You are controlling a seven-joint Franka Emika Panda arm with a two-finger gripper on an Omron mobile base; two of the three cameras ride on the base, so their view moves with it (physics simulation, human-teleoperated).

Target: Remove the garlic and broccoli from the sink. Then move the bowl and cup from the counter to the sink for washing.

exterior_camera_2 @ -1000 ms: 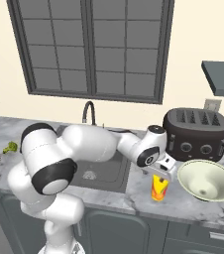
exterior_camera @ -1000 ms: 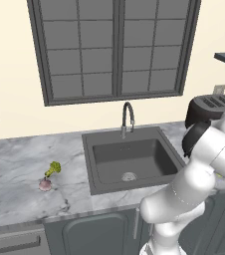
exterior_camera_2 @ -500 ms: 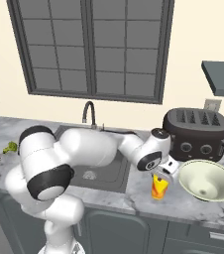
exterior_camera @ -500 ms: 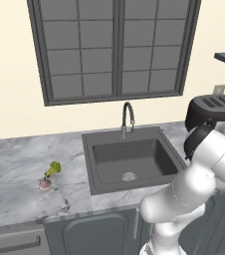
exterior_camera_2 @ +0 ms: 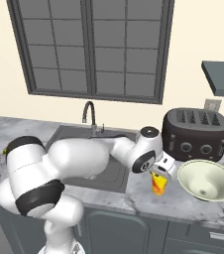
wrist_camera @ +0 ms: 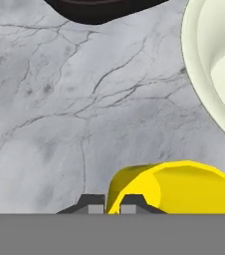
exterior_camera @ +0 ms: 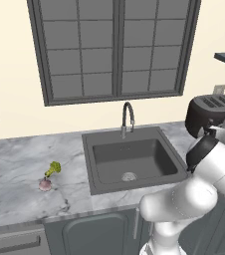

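Garlic (exterior_camera: 45, 185) and broccoli (exterior_camera: 54, 168) are out of the sink (exterior_camera: 134, 179) now. I see them sitting close together on the counter (exterior_camera: 15, 169), off to the left of the basin. The basin looks bare inside, with just the round drain at the bottom. So I think the first half of my job is done.

Now I am working on the cup (exterior_camera_2: 158, 184). It hangs tilted just above the marble to the right of the sink, between the basin and the bowl (exterior_camera_2: 206, 180). My gripper (exterior_camera_2: 162, 172) is right down on top of the cup. In the hand view the two dark tips are pinched almost together at the yellow rim (wrist_camera: 176, 187), so I judge that the hand has clamped onto the edge of the cup. The cup looks like it is just lifted off the counter, though I cannot be sure from these views.

The bowl sits just beside the cup, in front of the black toaster (exterior_camera_2: 196, 133). Nothing touches it.

What is left: I need to lift the cup higher, carry it left and set it in the sink. Then I go back for the bowl and put that in too. I would lift slowly, since a grip on a thin rim could slip.
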